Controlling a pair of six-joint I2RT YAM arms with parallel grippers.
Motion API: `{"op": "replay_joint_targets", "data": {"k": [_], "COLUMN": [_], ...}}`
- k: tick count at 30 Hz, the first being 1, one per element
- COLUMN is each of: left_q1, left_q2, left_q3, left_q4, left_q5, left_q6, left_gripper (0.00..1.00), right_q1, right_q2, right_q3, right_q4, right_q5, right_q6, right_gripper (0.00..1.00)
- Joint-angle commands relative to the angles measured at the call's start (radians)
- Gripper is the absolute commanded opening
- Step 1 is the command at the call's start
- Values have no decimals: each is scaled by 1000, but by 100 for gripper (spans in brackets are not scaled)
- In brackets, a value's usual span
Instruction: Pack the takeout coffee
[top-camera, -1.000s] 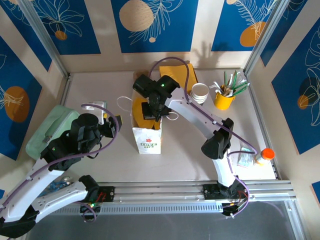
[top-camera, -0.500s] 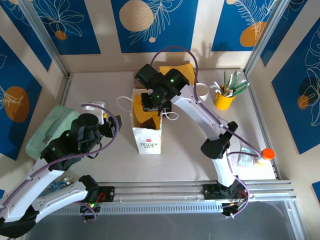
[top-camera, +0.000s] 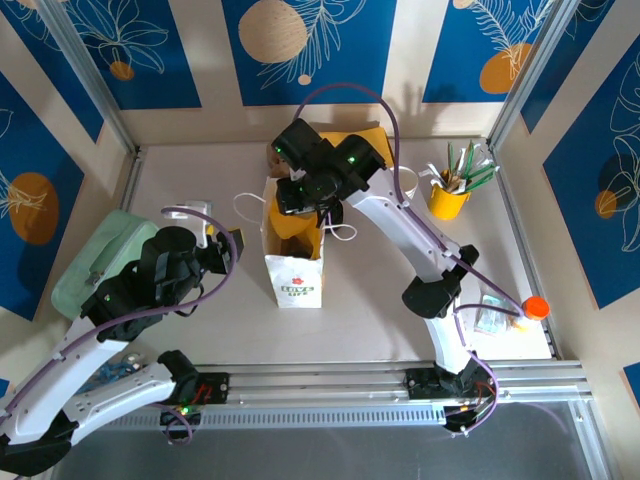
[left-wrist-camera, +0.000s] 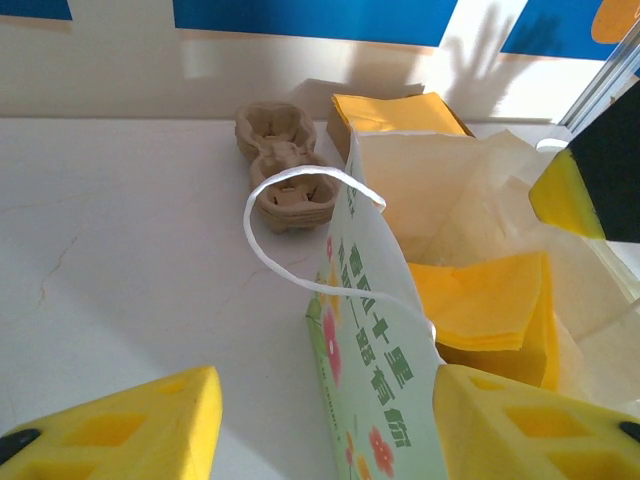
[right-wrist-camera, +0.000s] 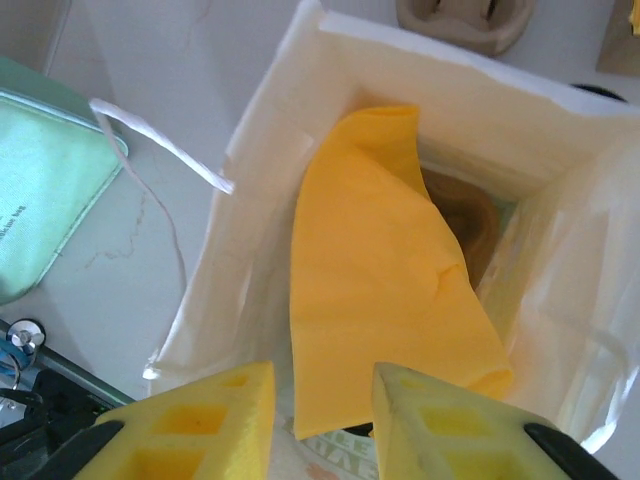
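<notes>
Lining pale table (top-camera: 370, 310): blue leaf-print wall panels (top-camera: 300, 50).

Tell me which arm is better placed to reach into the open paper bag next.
Right. The right gripper hangs open directly above the paper bag, over the yellow napkin; the left gripper is held up off to the left.
</notes>
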Motion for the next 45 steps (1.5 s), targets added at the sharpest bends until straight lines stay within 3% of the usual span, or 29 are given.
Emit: {"op": "replay_joint_targets", "data": {"k": [1,11,23,30,37,45], "left_q1": [8,8,9,9,9,9], "left_q2": [-11,-7,47,67,84,76], "left_q3": [8,10,7,8,22,19], "left_q4": [10,10,36,57,46,27], "left_q5": [-22,-38,-16,-26,-29,-33], "left_q6": [7,15,23,30,40,22], "left_gripper": [58,59,62,66,67,68], "right_q1": [-3,-51,-219,-290,-364,-433], "right_q2": [-54,-83,-78,-70,6,181], "right_q3": [47,48,66,10,1,91], "right_q4": [52,151,210,283,370,404], "right_q5": [26,95,46,135,241,222], "right_q6": [-88,-214,-265,-294,-347,-399], "right_gripper": [33,42,53,56,60,65]}}
